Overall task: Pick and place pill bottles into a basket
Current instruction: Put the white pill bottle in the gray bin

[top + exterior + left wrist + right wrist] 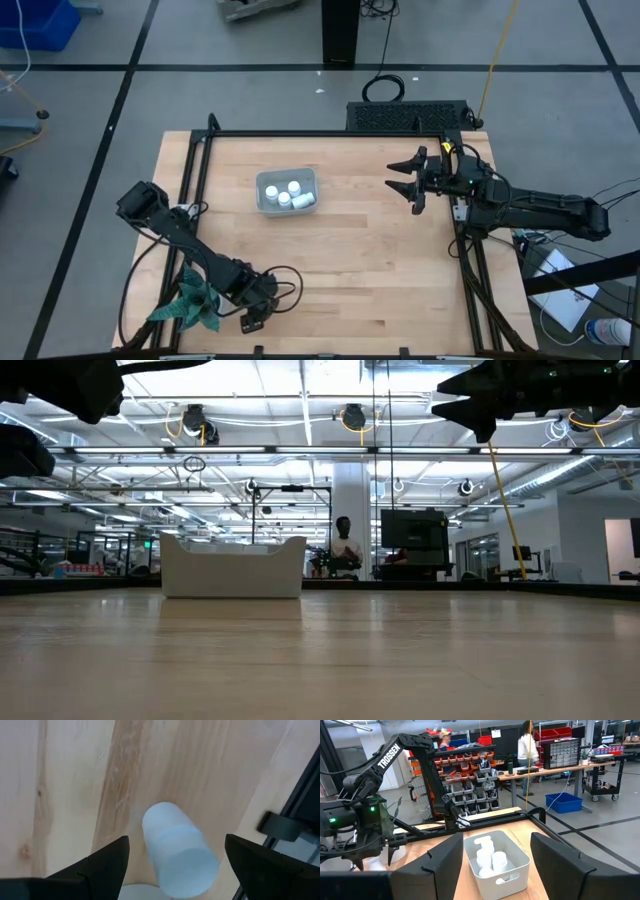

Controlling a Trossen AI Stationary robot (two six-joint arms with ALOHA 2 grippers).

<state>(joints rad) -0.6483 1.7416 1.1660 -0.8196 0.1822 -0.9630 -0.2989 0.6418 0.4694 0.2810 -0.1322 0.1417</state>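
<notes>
The pale grey-blue basket stands on the wooden table left of centre, with four white pill bottles inside. It also shows in the right wrist view and the low view. My left gripper is low near the table's front edge, open. In its wrist view another white pill bottle rests on the table between the two fingers, with a gap on each side. A white rounded edge shows just below it. My right gripper hovers open and empty right of the basket.
A green star-shaped object lies at the front left, beside my left arm. A black metal frame runs along the table's far and side edges. Bare wood lies between the basket and the front edge.
</notes>
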